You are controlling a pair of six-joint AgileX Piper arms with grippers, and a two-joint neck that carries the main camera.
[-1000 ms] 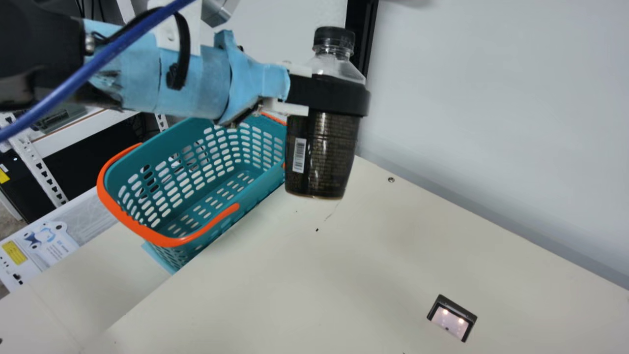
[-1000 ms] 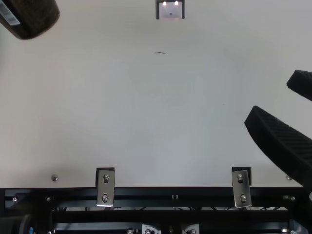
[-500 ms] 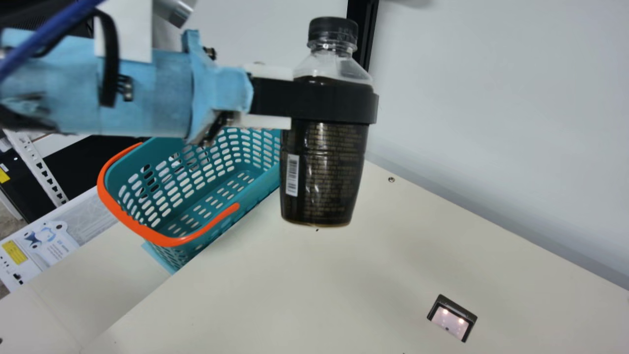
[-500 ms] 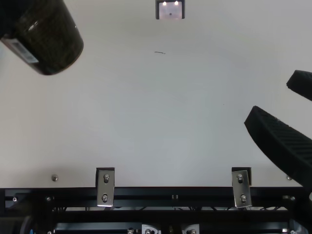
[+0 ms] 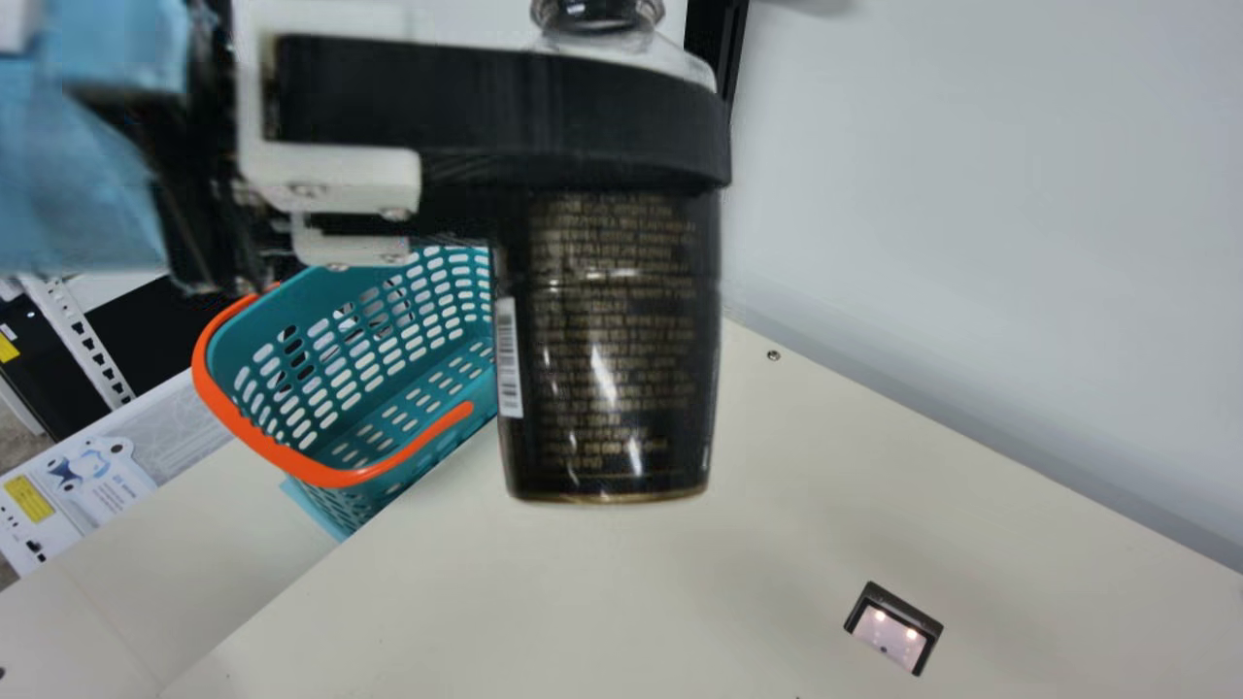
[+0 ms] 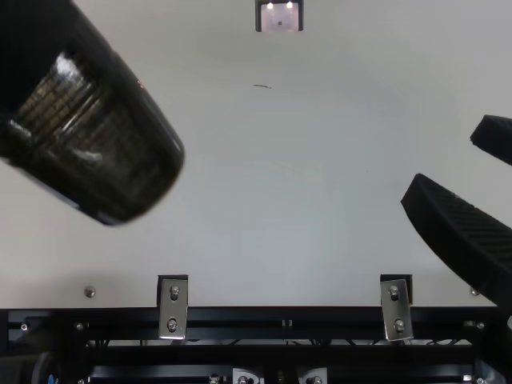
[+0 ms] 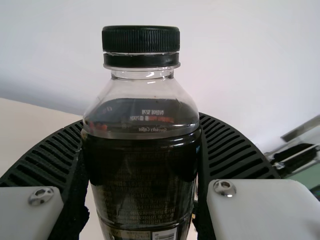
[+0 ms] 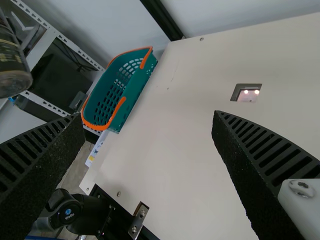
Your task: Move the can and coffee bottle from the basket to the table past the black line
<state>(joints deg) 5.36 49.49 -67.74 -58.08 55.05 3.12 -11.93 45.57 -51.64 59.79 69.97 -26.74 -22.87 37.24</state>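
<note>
Fingers [image 5: 466, 107] of the left gripper [image 5: 670, 136] hug the coffee bottle [image 5: 602, 369] from both sides, and their ribs show well in the left wrist view. The left arm [image 5: 78, 175] comes in from the upper left of the main view, with its gripper lying flat and pointing right. It holds the bottle up in the air, standing straight, in the upper middle of that view. In the top view, the bottle is big at the upper left. In the left wrist view, its black cap [image 7: 141, 40] is near the top.

The right gripper [image 6: 440, 164] is at the right side of the top view, with its two fingers wide apart and pointing left.

The green-blue basket [image 5: 325, 282] is at the left of the main view, by the edge of the table [image 5: 583, 602]. It has an orange handle [image 5: 316, 473]. A little dark frame with two lights [image 5: 893, 626] is at the lower right.
</note>
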